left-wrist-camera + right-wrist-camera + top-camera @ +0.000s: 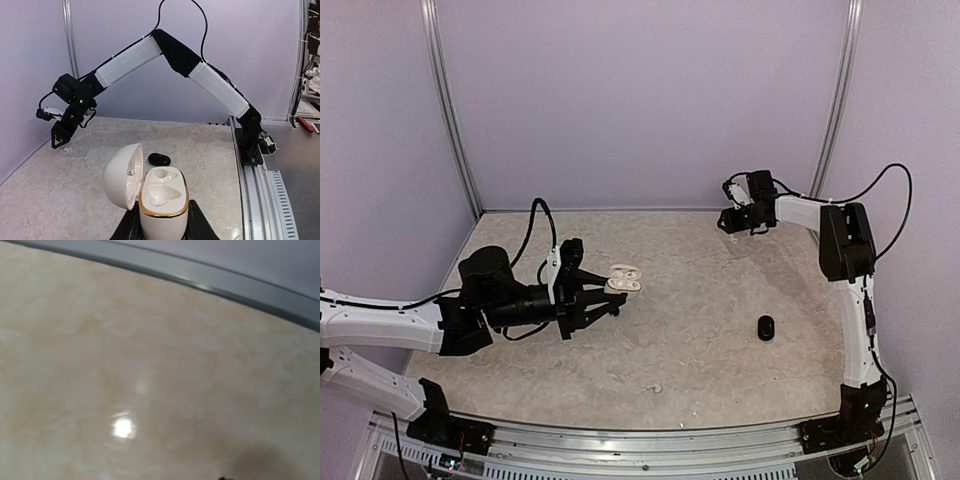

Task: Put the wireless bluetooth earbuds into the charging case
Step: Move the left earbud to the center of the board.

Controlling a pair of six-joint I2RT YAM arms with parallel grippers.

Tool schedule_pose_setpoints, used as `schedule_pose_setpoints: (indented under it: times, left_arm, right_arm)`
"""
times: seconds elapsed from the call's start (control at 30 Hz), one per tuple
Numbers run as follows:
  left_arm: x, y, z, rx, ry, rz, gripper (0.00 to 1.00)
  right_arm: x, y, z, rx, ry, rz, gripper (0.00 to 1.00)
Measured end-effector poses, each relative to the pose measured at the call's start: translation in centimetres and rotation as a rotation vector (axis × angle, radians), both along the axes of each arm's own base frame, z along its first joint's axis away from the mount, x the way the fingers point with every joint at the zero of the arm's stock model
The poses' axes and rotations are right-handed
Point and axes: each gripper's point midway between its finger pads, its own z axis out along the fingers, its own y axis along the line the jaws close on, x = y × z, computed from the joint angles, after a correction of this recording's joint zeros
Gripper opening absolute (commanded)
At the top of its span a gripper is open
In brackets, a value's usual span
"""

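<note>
Firmly, the left gripper clamped the white charging case, its lid open; the right gripper hung above the table's far side, jaws impossible to judge.

Top looks down, left wrist across, sharing the table

Pale lilac walls, metal corner posts, marbled beige tabletop — glossy

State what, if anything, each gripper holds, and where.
The left gripper clamps the open white charging case by its base's sides. Whether the right gripper holds anything cannot be told.
</note>
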Motion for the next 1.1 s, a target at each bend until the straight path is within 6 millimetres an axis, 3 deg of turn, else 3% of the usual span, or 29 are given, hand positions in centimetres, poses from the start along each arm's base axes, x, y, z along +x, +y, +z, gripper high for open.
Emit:
schedule_pose_setpoints:
  times: [0.6, 1.1]
  left_arm:
    - [-0.1, 0.2, 0.3, -0.008, -0.007, 0.0, 0.13]
    - [-0.4, 0.3, 0.9, -0.018, -0.022, 0.0, 0.13]
  right_arm:
    - [-0.1, -1.3, -3.6, -0.08, 0.08, -0.029, 0.42]
    - [-0.6, -1.8, -4.6, -0.084, 0.122, -0.021, 0.22]
